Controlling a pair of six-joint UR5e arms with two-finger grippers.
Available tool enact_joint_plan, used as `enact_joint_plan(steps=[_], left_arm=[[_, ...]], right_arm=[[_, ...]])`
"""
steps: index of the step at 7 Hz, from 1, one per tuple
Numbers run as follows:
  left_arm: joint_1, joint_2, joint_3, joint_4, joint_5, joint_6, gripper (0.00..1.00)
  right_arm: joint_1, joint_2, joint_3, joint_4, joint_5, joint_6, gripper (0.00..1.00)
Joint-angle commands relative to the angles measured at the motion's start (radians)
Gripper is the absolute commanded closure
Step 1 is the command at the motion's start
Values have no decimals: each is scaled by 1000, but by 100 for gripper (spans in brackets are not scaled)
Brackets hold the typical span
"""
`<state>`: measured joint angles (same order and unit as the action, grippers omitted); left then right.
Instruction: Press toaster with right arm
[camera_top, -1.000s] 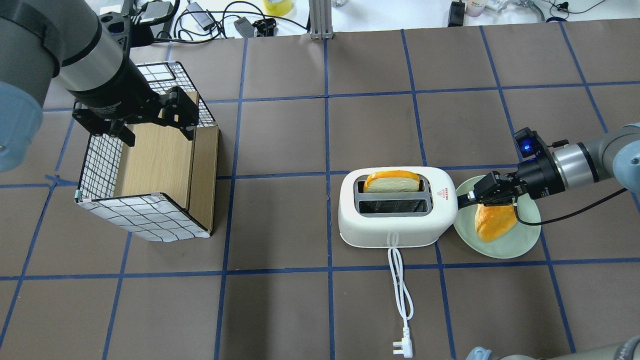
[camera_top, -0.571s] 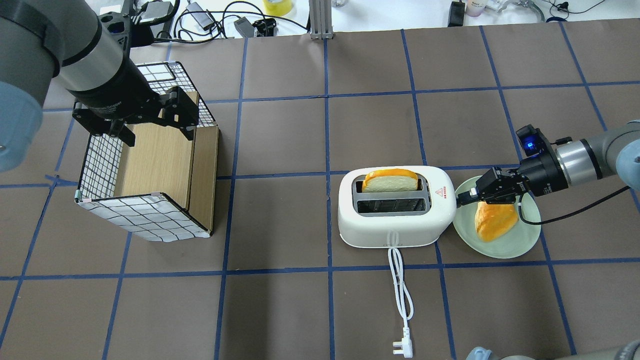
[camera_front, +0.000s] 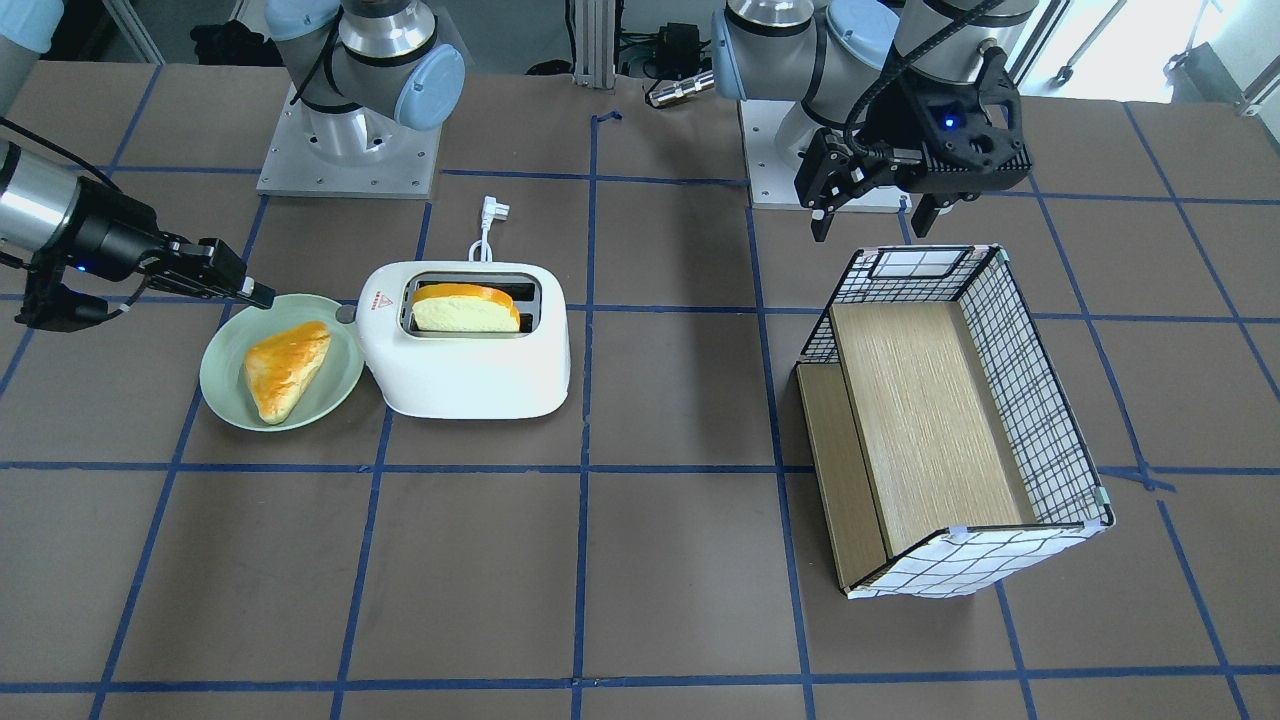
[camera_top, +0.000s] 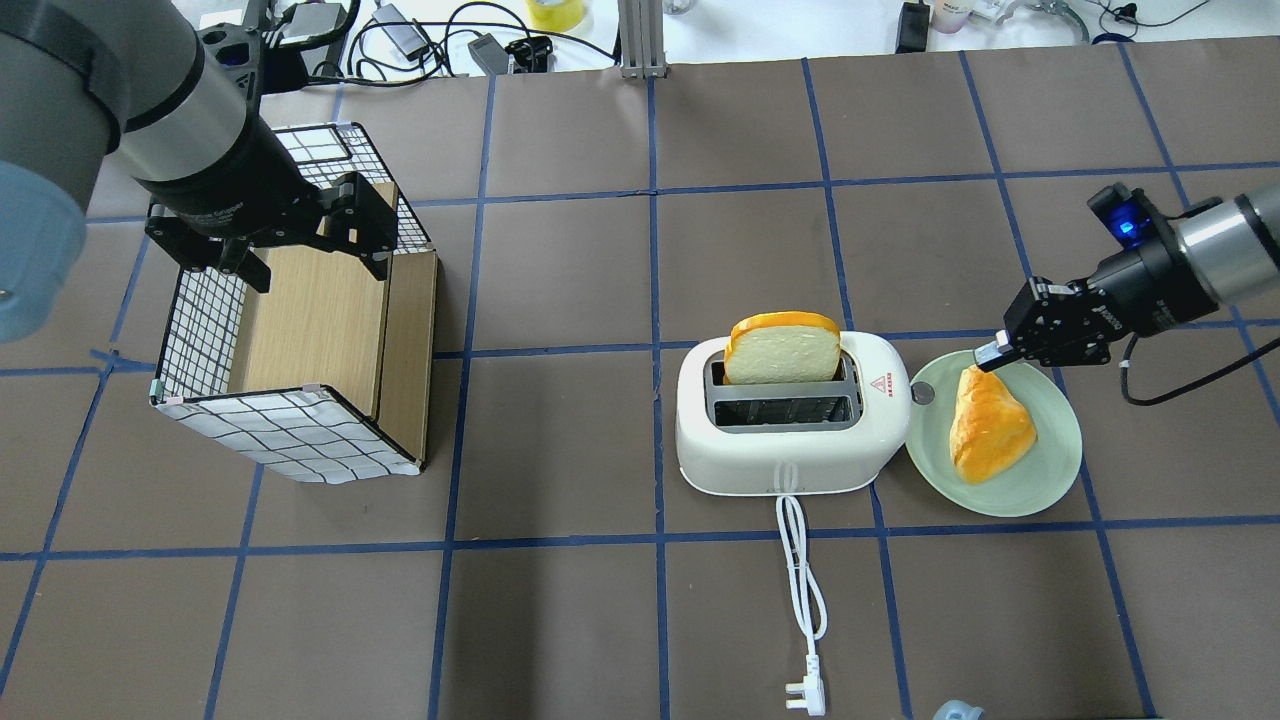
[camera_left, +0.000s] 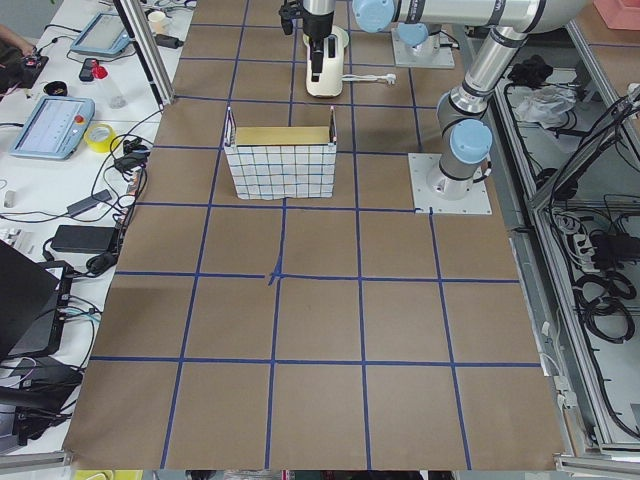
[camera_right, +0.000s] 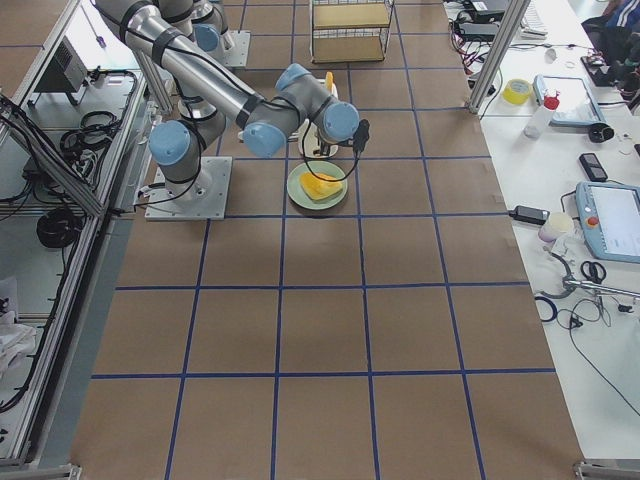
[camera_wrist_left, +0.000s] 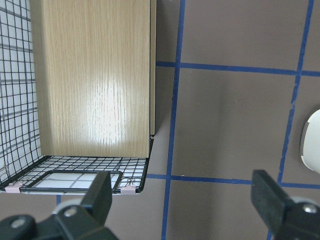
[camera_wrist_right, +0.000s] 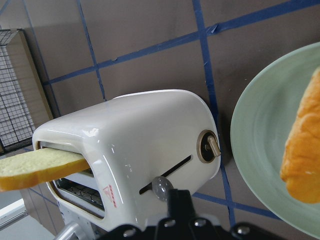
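Left gripper (camera_front: 870, 225), fingers spread and empty, hangs over the rear edge of the checkered box (camera_top: 300, 330), unchanged. The toaster (camera_top: 790, 455) stands mid-table, its lever end just beside the green plate (camera_top: 1040, 495). In the last second the right gripper (camera_top: 988, 354), fingers pressed together on nothing, has drawn back from that end to above the plate's far rim. The bread slice (camera_top: 782, 352) has risen proud of its slot, and with the plug (camera_top: 806, 694) lying loose and the lever knob (camera_top: 921, 394) exposed, the press appears made but unlatched. The red triangle sticker (camera_top: 884, 385) bears lettering too small to read.
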<state>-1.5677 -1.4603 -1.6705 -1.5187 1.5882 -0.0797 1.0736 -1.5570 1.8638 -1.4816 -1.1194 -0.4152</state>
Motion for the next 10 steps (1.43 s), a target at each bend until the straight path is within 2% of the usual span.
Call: enact_joint_plan(steps=[1, 2, 3, 5, 6, 7, 9, 10], left_arm=[[0, 0, 0, 0, 0, 0, 0], [0, 0, 0, 0, -1, 0, 0], [0, 0, 0, 0, -1, 0, 0], [0, 0, 0, 0, -1, 0, 0], [0, 0, 0, 0, -1, 0, 0], [0, 0, 0, 0, -1, 0, 0], [0, 0, 0, 0, -1, 0, 0], [0, 0, 0, 0, -1, 0, 0]], right_arm=[[163, -15, -185, 14, -251, 186, 91], [262, -14, -255, 14, -360, 267, 87], [340, -14, -287, 14, -416, 351, 83], [458, -12, -348, 11, -477, 499, 57], [509, -5, -371, 0, -491, 574, 39], [541, 0, -386, -34, -541, 610, 23], [552, 12, -374, -248, -539, 608, 2], [554, 14, -373, -249, -542, 608, 1]])
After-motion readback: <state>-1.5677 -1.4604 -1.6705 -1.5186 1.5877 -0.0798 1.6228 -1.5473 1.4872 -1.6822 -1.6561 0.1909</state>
